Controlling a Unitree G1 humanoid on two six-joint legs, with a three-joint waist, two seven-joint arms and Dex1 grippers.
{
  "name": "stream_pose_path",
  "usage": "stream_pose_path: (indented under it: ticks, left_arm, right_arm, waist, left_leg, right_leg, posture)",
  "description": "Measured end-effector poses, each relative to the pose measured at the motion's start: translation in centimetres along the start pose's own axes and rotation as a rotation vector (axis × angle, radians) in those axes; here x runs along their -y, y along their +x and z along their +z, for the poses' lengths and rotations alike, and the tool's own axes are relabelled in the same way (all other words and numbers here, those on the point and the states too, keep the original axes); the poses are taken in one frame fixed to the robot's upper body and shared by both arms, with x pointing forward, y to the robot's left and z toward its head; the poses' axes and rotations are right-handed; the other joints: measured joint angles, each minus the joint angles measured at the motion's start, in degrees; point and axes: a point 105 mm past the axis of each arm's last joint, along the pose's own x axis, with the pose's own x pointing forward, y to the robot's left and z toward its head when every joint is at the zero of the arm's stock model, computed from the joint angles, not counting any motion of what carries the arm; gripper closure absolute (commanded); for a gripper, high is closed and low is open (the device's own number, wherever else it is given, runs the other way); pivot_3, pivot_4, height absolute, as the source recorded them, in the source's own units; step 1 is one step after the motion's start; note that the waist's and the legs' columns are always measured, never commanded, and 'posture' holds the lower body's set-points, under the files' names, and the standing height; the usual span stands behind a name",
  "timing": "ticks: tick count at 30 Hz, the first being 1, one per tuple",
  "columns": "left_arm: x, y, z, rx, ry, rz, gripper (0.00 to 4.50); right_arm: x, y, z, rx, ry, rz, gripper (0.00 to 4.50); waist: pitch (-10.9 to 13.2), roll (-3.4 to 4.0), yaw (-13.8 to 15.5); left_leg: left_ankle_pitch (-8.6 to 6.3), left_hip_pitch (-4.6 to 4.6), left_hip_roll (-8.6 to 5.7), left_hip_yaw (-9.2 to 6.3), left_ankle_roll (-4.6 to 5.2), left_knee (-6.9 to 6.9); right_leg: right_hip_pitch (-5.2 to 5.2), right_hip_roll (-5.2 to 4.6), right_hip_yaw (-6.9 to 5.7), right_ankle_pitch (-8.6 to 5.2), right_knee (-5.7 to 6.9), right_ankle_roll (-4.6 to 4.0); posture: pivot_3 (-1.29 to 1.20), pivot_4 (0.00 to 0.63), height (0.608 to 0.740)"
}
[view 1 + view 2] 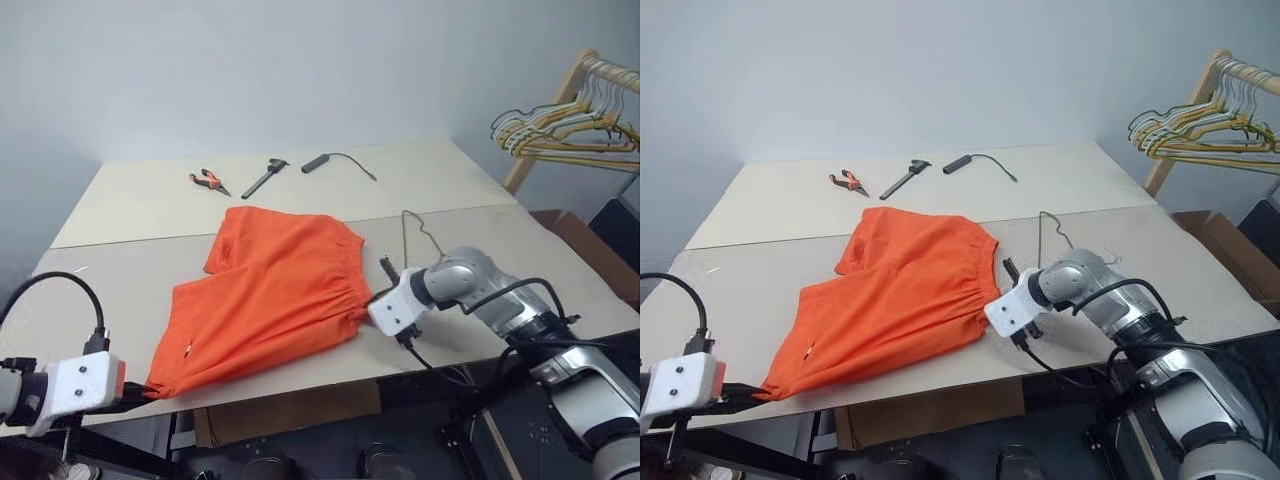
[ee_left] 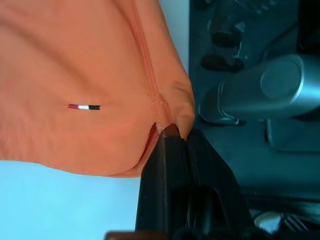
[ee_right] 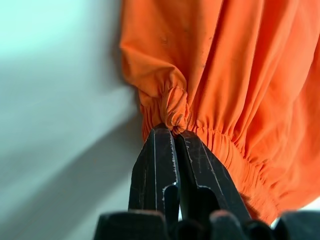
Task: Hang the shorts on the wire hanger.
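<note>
The right end effector (image 3: 172, 132) is pinched tight on a fold of the gathered waistband of the shorts (image 1: 270, 300), at the waist corner nearest the robot. The left end effector (image 2: 172, 137) is likewise clamped on fabric, gripping a leg-hem corner right at the near edge of the tabletop (image 1: 130, 280), so that corner hangs just past the edge. Between the two grips the orange shorts lie spread and mostly flat across the middle of the tabletop, legs toward the robot's left, waist toward its right.

The wire hanger (image 1: 415, 235) lies just beyond the right end effector, beside the waistband, its thin wire partly hidden; nothing is threaded on it. Farther back lie pliers (image 1: 208, 181), a dark tool (image 1: 266, 178) and a cabled device (image 1: 320, 161); a rack of hangers (image 1: 570, 128) stands off to the right.

I'd say it's early: the shorts are gripped, but the hanging itself is not yet done.
</note>
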Motion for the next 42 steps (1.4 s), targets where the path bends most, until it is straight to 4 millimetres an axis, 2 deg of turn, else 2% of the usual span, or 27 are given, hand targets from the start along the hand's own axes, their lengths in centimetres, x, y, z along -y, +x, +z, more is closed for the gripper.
stream_pose_path:
  ticks: [2,9,12,15,19,22,23,24,26,29,32,37,39,42]
  left_arm:
    - [0.1,0.3,-0.1,-0.018,-0.002,0.006,4.48]
    - [0.9,1.6,-0.6,-0.043,0.003,-0.036,4.48]
    - [1.0,1.7,-0.5,-0.036,0.009,-0.041,3.84]
    - [1.4,1.7,-0.6,-0.032,-0.002,-0.066,2.92]
    - [2.3,1.6,-1.0,-0.043,-0.025,-0.114,1.51]
    - [2.0,0.4,-1.5,-0.077,-0.035,-0.116,0.46]
    - [1.8,0.0,-1.6,-0.084,-0.037,-0.107,0.14]
    - [1.5,-0.3,-1.6,-0.077,-0.043,-0.098,0.04]
    - [1.0,-0.7,-1.0,-0.024,-0.055,-0.072,0.04]
    - [-1.4,-1.5,2.6,0.263,-0.087,0.058,0.04]
    - [-3.2,-2.1,5.5,0.463,-0.082,0.135,0.04]
    - [-4.2,-0.6,7.7,0.592,-0.105,0.147,0.04]
    - [-4.4,-0.1,8.4,0.619,-0.102,0.143,0.04]
    - [-4.6,0.7,9.3,0.647,-0.096,0.135,0.04]
  right_arm:
    - [-0.7,0.0,0.1,0.029,-0.057,0.012,4.50]
    - [-2.2,0.0,0.3,0.112,-0.170,0.047,4.50]
    - [-2.3,-0.1,0.3,0.131,-0.202,0.055,3.68]
    - [-3.2,0.0,0.4,0.147,-0.219,0.099,2.69]
    - [-3.8,-1.4,0.2,0.164,-0.187,0.118,1.20]
    - [-4.4,-2.9,0.5,0.208,-0.117,0.112,0.10]
    - [-4.5,-3.2,0.6,0.226,-0.079,0.104,0.00]
    - [-4.4,-3.5,0.8,0.244,-0.027,0.086,0.00]
    - [-3.9,-4.1,0.9,0.267,0.097,0.040,0.00]
    - [-1.4,-5.1,-0.3,0.224,0.381,-0.093,0.00]
    - [1.6,-5.3,-3.2,0.141,0.698,-0.332,0.00]
    - [3.2,-3.7,-6.9,0.028,1.206,-0.537,0.00]
    - [3.3,-3.3,-7.6,-0.012,1.309,-0.577,0.00]
    - [2.3,-1.8,-8.5,-0.104,1.404,-0.591,0.00]
  waist:
    - [0.00,-0.01,-0.20]
    - [0.00,-0.01,-0.47]
    - [0.00,-0.02,-0.57]
    - [0.00,-0.01,-0.57]
    - [0.01,-0.01,-0.55]
    - [0.02,-0.05,-0.43]
    - [0.03,-0.05,-0.45]
    - [0.03,-0.04,-0.46]
    - [0.04,-0.03,-0.45]
    - [0.05,-0.01,-0.45]
    - [-0.01,-0.10,-0.51]
    - [0.01,-0.03,-0.61]
    - [0.01,-0.02,-0.66]
    - [0.00,0.00,-0.70]
  left_leg:
    - [-0.02,0.05,0.03,0.02,0.00,0.00]
    - [0.12,0.15,0.20,0.33,0.38,0.00]
    - [0.11,0.17,0.29,0.38,0.37,0.00]
    - [0.10,0.18,0.34,0.43,0.37,-0.01]
    - [0.07,0.20,0.41,0.48,0.41,0.00]
    - [0.04,0.31,0.54,0.48,0.39,0.00]
    - [-0.03,0.39,0.61,0.55,0.35,-0.01]
    - [-0.12,0.46,0.65,0.60,0.20,-0.03]
    - [-0.19,0.54,0.68,0.66,0.10,-0.05]
    - [-0.32,0.62,0.70,0.72,-0.13,-0.05]
    - [-0.43,0.72,0.72,0.77,-0.32,-0.05]
    - [-0.28,0.29,0.71,0.92,-0.61,-0.05]
    - [0.01,-0.05,0.71,0.93,-0.80,-0.04]
    - [0.16,-0.08,0.75,0.95,-0.51,-0.05]
  right_leg:
    - [0.23,0.03,0.04,-0.14,0.01,0.21]
    - [0.22,0.14,0.32,0.04,0.01,-0.13]
    - [0.20,0.17,0.35,0.03,0.01,-0.19]
    - [0.17,0.17,0.38,0.02,0.02,-0.23]
    - [0.16,0.12,0.42,0.01,0.01,-0.28]
    - [0.22,0.08,0.42,-0.02,0.00,-0.33]
    - [0.26,-0.01,0.41,-0.02,0.01,-0.34]
    - [0.29,-0.20,0.41,-0.01,0.01,-0.36]
    - [0.29,-0.28,0.38,-0.01,0.04,-0.36]
    - [0.06,-0.69,-0.04,0.01,0.15,-0.37]
    - [0.23,-0.71,-0.43,0.04,0.18,-0.41]
    - [-0.11,-0.19,-0.44,0.16,0.20,-0.56]
    - [-0.44,-0.08,-0.41,0.35,0.20,-0.39]
    - [-0.46,0.06,-0.39,0.39,0.17,-0.32]
  posture:
    - [0.03,0.000,0.740]
    - [0.01,0.000,0.740]
    - [0.01,0.000,0.740]
    - [0.01,0.000,0.740]
    - [0.00,0.000,0.740]
    - [-0.01,0.000,0.740]
    - [-0.01,0.000,0.740]
    - [-0.01,0.000,0.740]
    - [-0.01,0.000,0.740]
    - [-0.02,0.000,0.740]
    - [-0.02,0.000,0.740]
    - [-0.03,0.000,0.740]
    - [-0.03,0.000,0.740]
    - [-0.05,0.000,0.740]
